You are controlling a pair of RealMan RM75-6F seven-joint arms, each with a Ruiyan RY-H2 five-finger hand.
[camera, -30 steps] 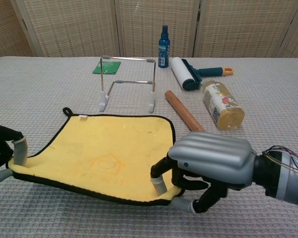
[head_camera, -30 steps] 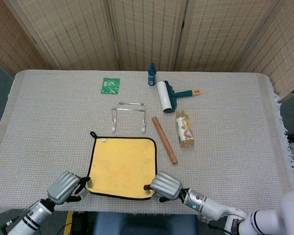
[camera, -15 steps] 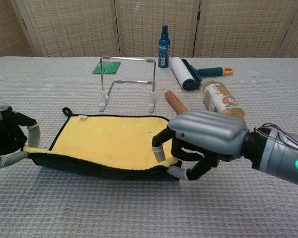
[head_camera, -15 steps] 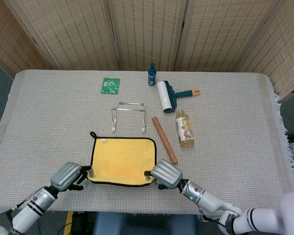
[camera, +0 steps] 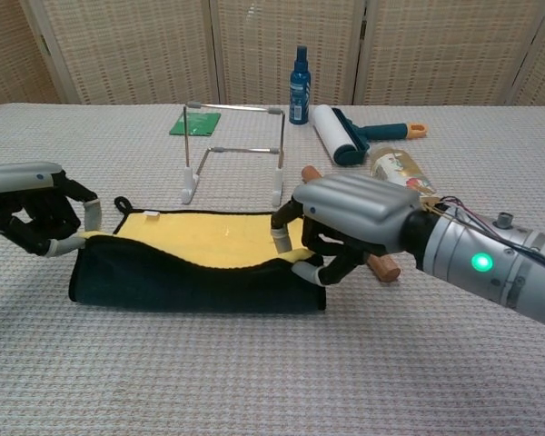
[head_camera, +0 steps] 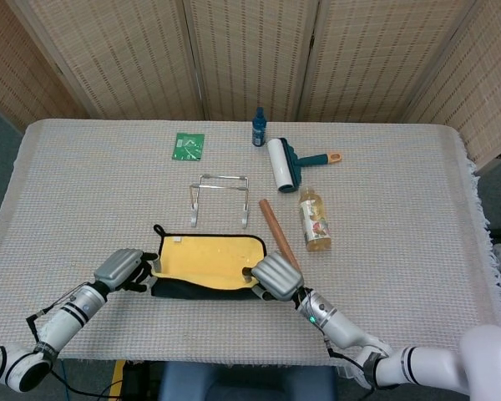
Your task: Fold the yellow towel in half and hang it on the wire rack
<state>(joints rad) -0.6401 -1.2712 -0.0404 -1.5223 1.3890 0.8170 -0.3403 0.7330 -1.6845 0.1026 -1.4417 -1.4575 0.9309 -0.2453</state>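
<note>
Two hands have hold of the yellow towel at the near side of the table. The left hand pinches the towel's near left corner and the right hand pinches its near right corner, both lifted off the cloth-covered tabletop. Between them the raised edge is turned toward the far side, so the towel's dark underside faces the chest camera like a low wall, while the far part lies flat with yellow showing. A small black loop sticks out at the far left corner, and a white tag sits just beside it.

The wire rack stands upright just beyond the towel's far edge, apart from it. A wooden stick lies to the right of the rack, its near end running behind the right hand. Next to it lies a bottle of amber liquid on its side. Further back are a lint roller with a teal handle, a small blue spray bottle standing upright, and a green card lying flat. A woven folding screen closes off the back of the scene.
</note>
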